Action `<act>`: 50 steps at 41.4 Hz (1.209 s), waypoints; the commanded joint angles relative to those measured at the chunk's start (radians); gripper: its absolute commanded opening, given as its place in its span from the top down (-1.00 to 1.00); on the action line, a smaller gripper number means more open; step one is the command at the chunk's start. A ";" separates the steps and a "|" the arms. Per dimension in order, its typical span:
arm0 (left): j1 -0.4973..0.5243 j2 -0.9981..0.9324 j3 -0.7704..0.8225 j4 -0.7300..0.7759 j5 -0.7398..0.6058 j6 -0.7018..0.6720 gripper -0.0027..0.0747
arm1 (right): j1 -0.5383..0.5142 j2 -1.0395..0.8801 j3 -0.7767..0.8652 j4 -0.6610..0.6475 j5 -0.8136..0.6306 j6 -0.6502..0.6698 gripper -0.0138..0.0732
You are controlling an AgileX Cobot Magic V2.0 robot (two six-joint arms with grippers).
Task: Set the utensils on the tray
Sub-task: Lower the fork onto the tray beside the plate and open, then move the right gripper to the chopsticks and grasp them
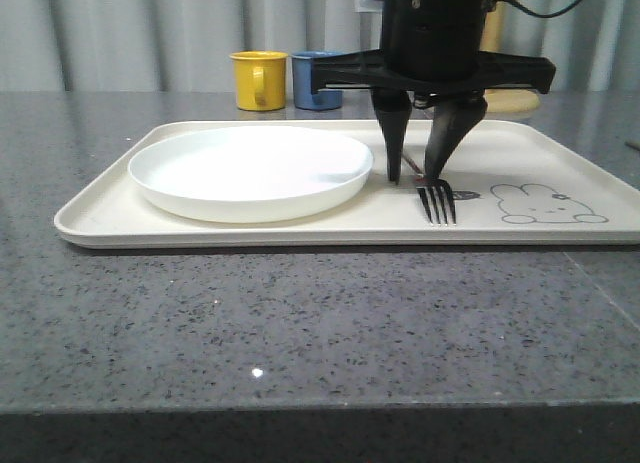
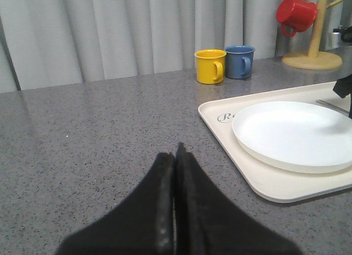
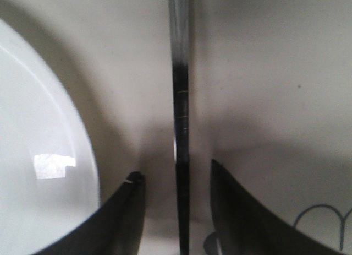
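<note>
The right hand (image 1: 418, 175) stands spread over the shiny silver metal fork (image 1: 436, 200), which lies flat on the large cream rectangular tray (image 1: 300, 231) beside the round white shallow plate (image 1: 250, 171), handle between the fingers without contact. Thin, stiff and slick, it looks best pinched across the handle. The left hand (image 2: 175, 156) rests clenched, empty, over the grey speckled table (image 2: 82, 128).

Upper centre of your front view: the right gripper (image 1: 417, 175) is showing a matte black housing, wide flat crossbar, two tapering black fingers (image 1: 392, 133), black cables looping above. Your left gripper (image 2: 175, 150) is showing plain black wedge fingers.
</note>
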 commanded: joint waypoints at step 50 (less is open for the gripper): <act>0.002 0.009 -0.027 -0.009 -0.088 -0.011 0.98 | -0.699 -0.283 0.205 0.161 0.074 -0.714 -0.09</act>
